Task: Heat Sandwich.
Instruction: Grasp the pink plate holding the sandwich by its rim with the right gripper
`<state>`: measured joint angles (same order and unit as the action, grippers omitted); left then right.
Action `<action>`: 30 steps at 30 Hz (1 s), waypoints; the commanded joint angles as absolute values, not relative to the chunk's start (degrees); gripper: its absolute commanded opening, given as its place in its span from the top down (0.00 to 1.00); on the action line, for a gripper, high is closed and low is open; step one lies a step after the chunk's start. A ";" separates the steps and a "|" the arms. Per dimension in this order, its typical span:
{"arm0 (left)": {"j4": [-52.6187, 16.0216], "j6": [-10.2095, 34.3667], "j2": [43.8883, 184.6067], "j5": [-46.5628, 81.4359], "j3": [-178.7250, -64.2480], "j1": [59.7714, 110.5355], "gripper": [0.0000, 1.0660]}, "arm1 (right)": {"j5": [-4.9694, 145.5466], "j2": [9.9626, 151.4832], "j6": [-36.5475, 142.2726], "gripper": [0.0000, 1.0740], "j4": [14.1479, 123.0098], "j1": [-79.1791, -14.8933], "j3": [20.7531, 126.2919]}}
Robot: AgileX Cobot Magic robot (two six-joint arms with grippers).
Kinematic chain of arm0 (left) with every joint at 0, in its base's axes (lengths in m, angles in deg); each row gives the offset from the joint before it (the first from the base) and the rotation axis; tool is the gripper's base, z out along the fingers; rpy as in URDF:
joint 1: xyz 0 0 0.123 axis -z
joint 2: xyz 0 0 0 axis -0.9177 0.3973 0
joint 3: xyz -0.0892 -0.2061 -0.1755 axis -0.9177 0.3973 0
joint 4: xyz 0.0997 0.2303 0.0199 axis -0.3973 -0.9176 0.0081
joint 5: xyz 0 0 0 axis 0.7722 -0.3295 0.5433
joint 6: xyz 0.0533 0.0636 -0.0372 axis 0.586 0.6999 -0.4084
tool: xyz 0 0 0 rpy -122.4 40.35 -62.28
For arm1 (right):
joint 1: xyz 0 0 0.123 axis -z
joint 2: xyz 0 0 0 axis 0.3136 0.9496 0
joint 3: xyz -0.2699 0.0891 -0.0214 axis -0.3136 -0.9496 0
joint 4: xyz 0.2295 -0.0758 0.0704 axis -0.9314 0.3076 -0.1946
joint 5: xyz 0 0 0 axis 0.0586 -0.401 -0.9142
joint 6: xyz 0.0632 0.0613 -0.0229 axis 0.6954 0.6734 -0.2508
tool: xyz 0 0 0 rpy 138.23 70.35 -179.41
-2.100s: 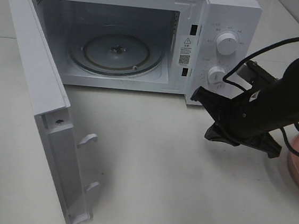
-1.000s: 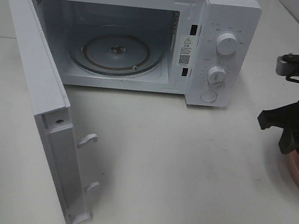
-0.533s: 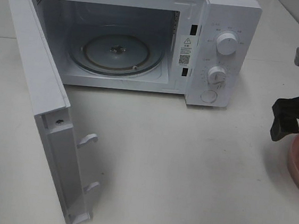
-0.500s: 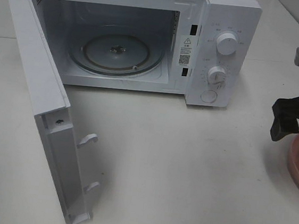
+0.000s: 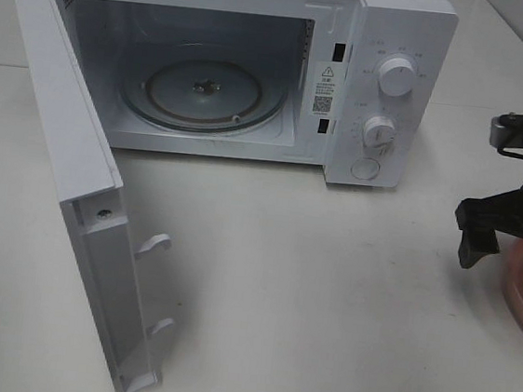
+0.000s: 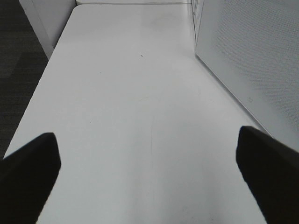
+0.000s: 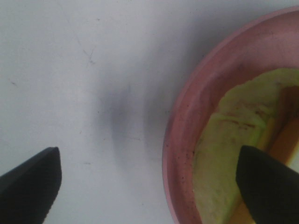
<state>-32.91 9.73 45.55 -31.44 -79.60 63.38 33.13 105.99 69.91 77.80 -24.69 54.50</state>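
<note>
I had the right gripper point(image 7: 148, 186) spread wide and holding nothing, hanging over the left rim of the pink plate point(image 7: 187, 121) at the right edge of the table point(image 5: 325, 306). One finger sat above bare tabletop and the other above the sandwich point(image 7: 233, 154). I judged that straddle as the setup for pinching the rim, so the bread would travel on its plate rather than get squeezed. The sandwich lay flat inside the plate, pale and yellow-green, well apart from the microwave point(image 5: 401, 23) at the far side.

The door point(image 5: 69, 157) stood swung fully out to the left, leaving the glass turntable point(image 5: 202, 91) bare and reachable from the front, ready for loading. My left gripper point(image 6: 148, 172) was also wide apart and empty, low over the table beside the door's mesh panel. I read that as parking it clear of the loading path, near enough to push the door shut later.
</note>
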 commanded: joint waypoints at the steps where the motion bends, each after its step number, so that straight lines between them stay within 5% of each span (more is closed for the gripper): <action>1: -32.51 9.73 43.89 -30.81 -79.49 63.27 0.08 | 35.25 108.34 70.82 0.11 78.55 -23.03 54.73; 23: -32.51 9.73 43.89 -30.81 -79.49 63.27 0.08 | 38.35 115.39 69.85 0.17 77.12 -21.83 54.73; 28: -32.51 9.73 43.89 -30.81 -79.49 63.27 0.08 | 38.23 115.39 69.51 0.28 77.12 -21.83 54.73; 30: -32.51 9.73 43.89 -30.81 -79.49 63.27 0.08 | 38.00 115.39 69.91 0.47 77.17 -21.83 54.73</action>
<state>-32.91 9.73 45.55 -31.44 -79.60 63.38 38.52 115.33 69.91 77.17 -22.17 54.50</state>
